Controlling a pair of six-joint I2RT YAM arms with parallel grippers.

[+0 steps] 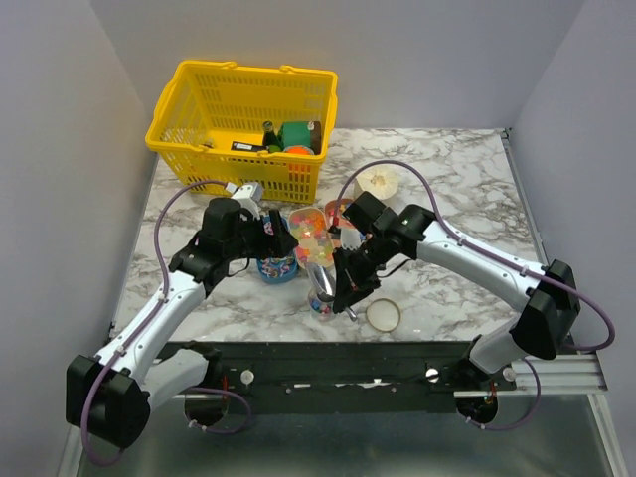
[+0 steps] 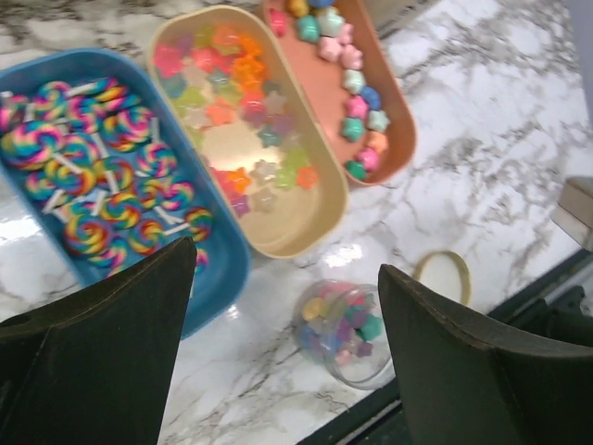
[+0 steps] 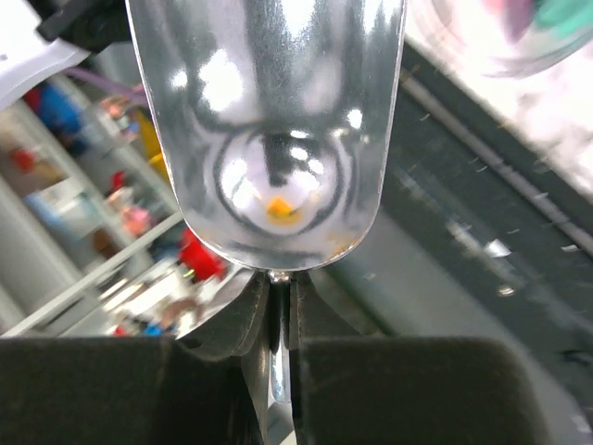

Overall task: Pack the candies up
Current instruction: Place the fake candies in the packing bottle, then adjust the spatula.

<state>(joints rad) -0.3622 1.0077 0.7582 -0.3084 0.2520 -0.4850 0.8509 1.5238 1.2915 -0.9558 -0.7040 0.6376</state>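
Candies (image 2: pixel 246 139) partly in jar (image 2: pixel 345 332), most left in trays (image 2: pixel 338 199); right tool (image 3: pixel 281 311) clamped on scoop (image 3: pixel 269 120), left tool (image 2: pixel 287 264) apart, empty.

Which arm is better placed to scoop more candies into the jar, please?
Right: the right claw is shut on the scoop near the jar; the left claw is open and empty.

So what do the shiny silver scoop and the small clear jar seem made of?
The shiny silver scoop looks like polished metal: it mirrors its surroundings with sharp highlights. The small clear jar is transparent, its candies showing through the wall; glass or clear plastic, I cannot tell.
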